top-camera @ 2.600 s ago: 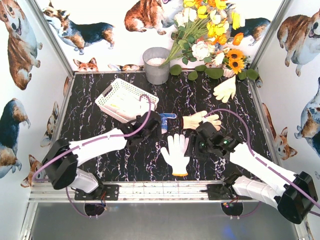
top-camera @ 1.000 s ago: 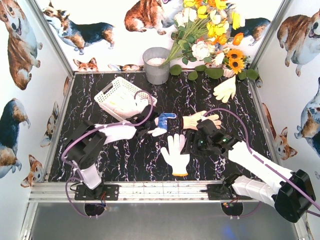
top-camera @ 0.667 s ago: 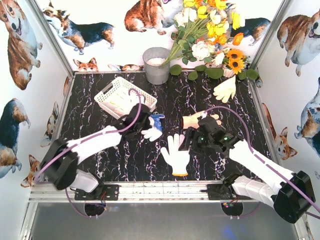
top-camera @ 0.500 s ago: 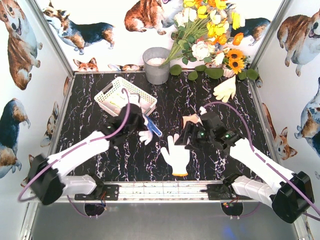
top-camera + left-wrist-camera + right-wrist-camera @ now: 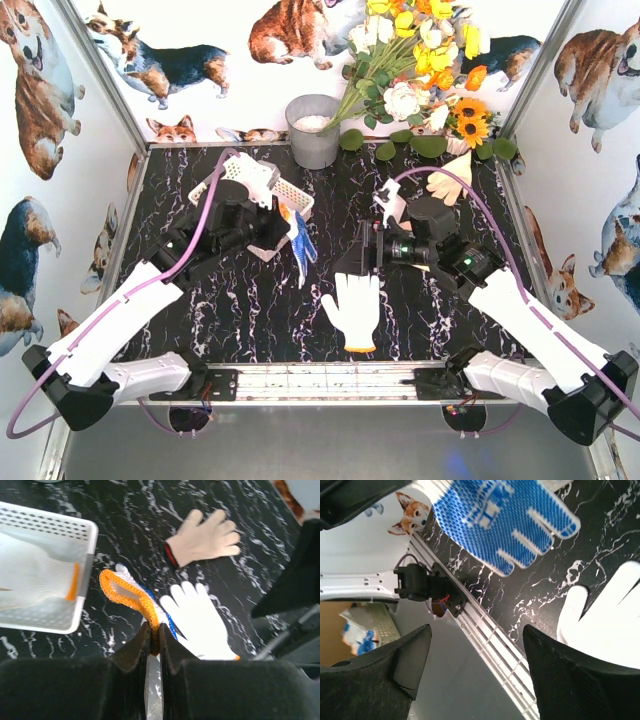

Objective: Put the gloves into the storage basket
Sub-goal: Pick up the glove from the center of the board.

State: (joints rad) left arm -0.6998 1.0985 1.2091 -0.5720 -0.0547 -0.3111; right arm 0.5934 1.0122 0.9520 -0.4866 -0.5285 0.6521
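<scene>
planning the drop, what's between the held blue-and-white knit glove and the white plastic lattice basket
In the left wrist view, only bare black marble table separates the blue-and-white knit glove from the white plastic lattice basket.

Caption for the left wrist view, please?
Left gripper holds the blue glove by its cuff beside the basket; beige glove and white glove lie on the table.

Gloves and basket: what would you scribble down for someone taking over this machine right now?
Left hand: shut on the blue-and-white glove, lifted beside the basket.
Right hand: open, empty.
Done: one white glove in the basket.
To do: drop the held one in; then the white table glove, beige glove, cream glove near the flowers.
</scene>
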